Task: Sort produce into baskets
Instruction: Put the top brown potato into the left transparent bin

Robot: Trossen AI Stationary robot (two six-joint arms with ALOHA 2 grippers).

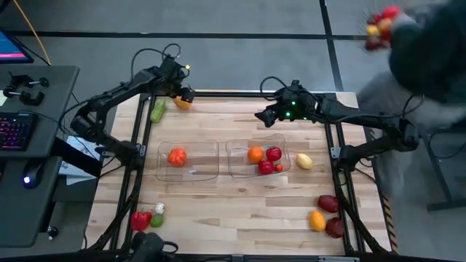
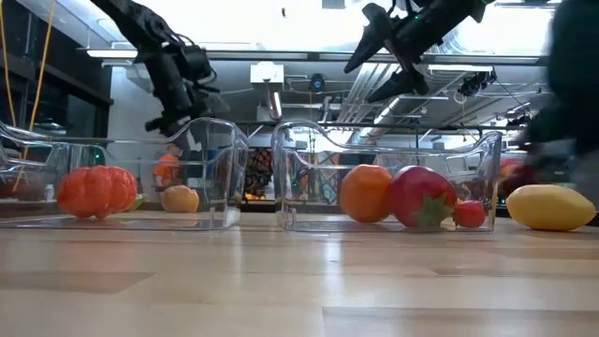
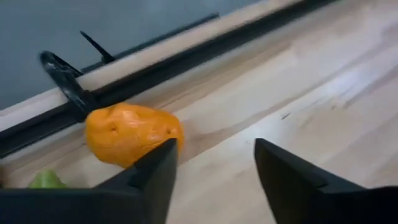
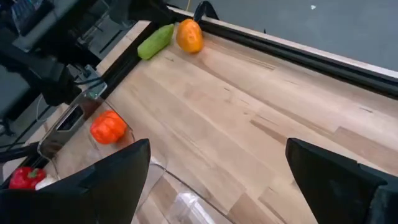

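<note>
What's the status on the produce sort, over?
Left hand open beside orange piece at far edge, not gripping. Right hand open, raised above right basket. Left basket holds one piece. Nothing blocking.

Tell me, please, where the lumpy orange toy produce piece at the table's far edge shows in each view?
High view: lumpy orange toy produce piece, under the left claw.
Low view: behind the left tub.
Left wrist view: left of centre.
Right wrist view: top.
Shared landmark: the green toy vegetable beside it.
</note>
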